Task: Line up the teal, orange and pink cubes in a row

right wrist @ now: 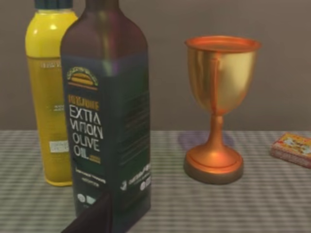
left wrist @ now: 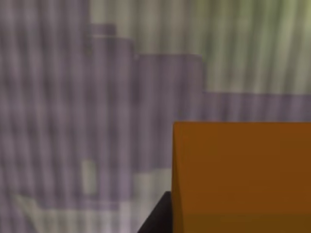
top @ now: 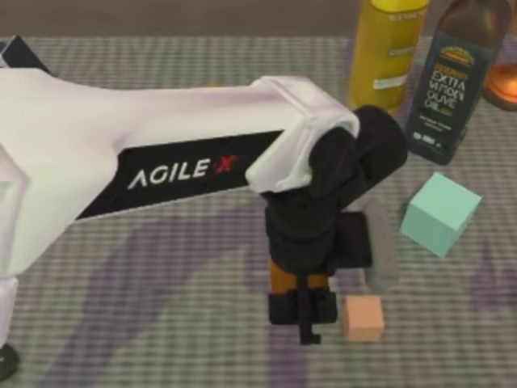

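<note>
Your left gripper (top: 303, 311) sits low in the top view, near the front of the table; its black fingers are drawn in against the sides of the orange cube (top: 284, 279), which shows as a dark orange strip between the wrist housing and the finger block; you cannot tell from above whether the cube rests on the table or hangs clear of it. In the left wrist view the orange cube (left wrist: 241, 175) fills the near corner, matte and flat-faced with a sharp vertical edge, and a black finger (left wrist: 158, 218) lies against it.

Just beside the gripper, on its right in the top view, is the pink cube (top: 363, 317); it is small, salmon-coloured and matte, and stands close to the fingers without clearly touching them. Farther back and to the right the teal cube (top: 440, 213) stands alone, larger, pale, turned at an angle to the table edge.

The tablecloth (top: 161, 307) is a fine grey-green weave with purple patches.

At the back stand a dark olive oil bottle (right wrist: 108, 116) with a printed label, a yellow bottle (right wrist: 51, 92) behind it, a glossy copper goblet (right wrist: 219, 104) on a round foot, and a small flat printed box (right wrist: 292, 148).

Your right gripper is out of the top view; you cannot tell how its fingers stand.
</note>
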Tool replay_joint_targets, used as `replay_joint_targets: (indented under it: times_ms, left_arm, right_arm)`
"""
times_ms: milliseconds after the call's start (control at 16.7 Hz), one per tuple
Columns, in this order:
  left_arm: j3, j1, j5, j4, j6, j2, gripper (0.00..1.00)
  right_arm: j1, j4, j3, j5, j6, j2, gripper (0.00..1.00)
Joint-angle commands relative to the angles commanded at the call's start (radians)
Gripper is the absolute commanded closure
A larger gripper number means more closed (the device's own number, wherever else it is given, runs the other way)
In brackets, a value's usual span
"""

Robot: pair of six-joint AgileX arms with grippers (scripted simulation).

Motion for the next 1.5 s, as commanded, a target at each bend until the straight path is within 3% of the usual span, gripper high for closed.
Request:
replay_joint_targets:
  times_ms: [300, 600, 1380, 1500]
  left_arm:
    - [-0.101, 0.001, 0.0, 0.156, -0.001, 0.056, 1.0]
    - [-0.117, 0.0, 0.001, 0.18, -0.001, 0.066, 1.0]
    - [-0.117, 0.0, 0.001, 0.18, -0.001, 0.066, 0.02]
    - [-0.117, 0.0, 0.001, 0.18, -0.001, 0.066, 0.0]
  right_arm:
    - [0.0, 0.0, 0.0, 0.0, 0.0, 0.0, 0.0]
    - [0.0, 0.0, 0.0, 0.0, 0.0, 0.0, 0.0]
    - [0.0, 0.0, 0.0, 0.0, 0.0, 0.0, 0.0]
    - [0.0, 0.0, 0.0, 0.0, 0.0, 0.0, 0.0]
